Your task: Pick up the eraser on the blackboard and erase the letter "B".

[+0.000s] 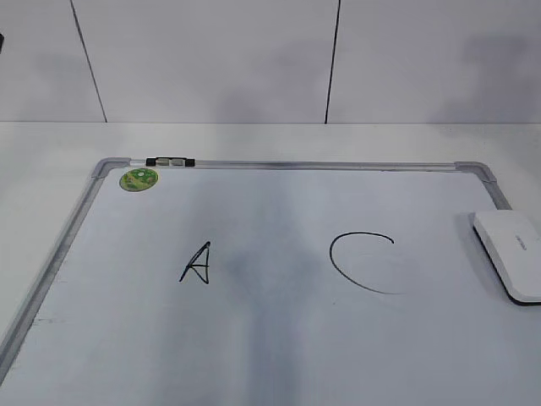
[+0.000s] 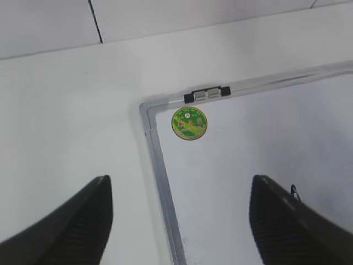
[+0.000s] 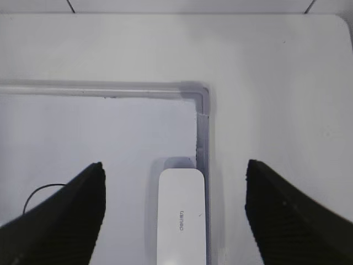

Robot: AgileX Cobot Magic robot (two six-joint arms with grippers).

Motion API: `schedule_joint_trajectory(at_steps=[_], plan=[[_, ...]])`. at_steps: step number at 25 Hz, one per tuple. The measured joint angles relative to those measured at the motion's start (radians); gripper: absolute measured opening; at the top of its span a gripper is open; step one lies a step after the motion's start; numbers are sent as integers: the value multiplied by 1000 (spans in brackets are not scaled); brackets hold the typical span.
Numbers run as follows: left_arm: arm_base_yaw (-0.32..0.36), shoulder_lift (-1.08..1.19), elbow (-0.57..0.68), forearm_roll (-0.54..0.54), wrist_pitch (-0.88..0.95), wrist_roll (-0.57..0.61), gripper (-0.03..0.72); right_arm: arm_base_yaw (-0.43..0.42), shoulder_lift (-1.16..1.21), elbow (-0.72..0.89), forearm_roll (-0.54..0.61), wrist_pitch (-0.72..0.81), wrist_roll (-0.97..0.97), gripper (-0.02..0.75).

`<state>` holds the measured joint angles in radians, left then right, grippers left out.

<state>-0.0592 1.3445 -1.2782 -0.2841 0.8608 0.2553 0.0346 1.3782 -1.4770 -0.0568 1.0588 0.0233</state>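
Eraser: we are seeing the eraser [image 1: 512, 252] lying flat on the blackboard [image 1: 279, 338] at its right edge, white side up, with small grey print on top; in the right wrist view the eraser [image 3: 181, 214] is sitting just beside the right frame rail, below the board's far right corner.

Blackboard: it is lying flat on the white counter [image 1: 51, 152] — a white board with a silver-grey frame, and a grey smudge is showing down its middle.

Letter "B": we are finding no "B" on the board; the stretch between the other two letters is showing only that grey smear.

Other letters: a black "A" [image 1: 196, 264] is sitting left of centre and an open-curved "C" [image 1: 362, 262] right of centre, well apart from each other.

Magnet: a round green magnet [image 1: 139, 178] is sticking to the board's far left corner, just below a small black-and-silver clip [image 1: 169, 161] on the top rail.

Left hand: the left hand [image 2: 179, 221] is hovering over the board's left frame rail with its fingers [image 2: 83, 221] spread wide apart, gripping nothing.

Right hand: the right hand [image 3: 175, 218] is hovering above the eraser, fingers [image 3: 287, 221] wide apart on either side of it — not touching it, as far as we are able to tell.
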Motion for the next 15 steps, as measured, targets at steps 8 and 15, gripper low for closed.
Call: schedule_joint_trajectory(at_steps=[8,15], plan=[[0,-194,2,-5,13,-2,575,0,-212,0,80,-1,-40,604],[0,-402,107,-7,11,-11,548,0,-422,112,124,-33,-83,596]])
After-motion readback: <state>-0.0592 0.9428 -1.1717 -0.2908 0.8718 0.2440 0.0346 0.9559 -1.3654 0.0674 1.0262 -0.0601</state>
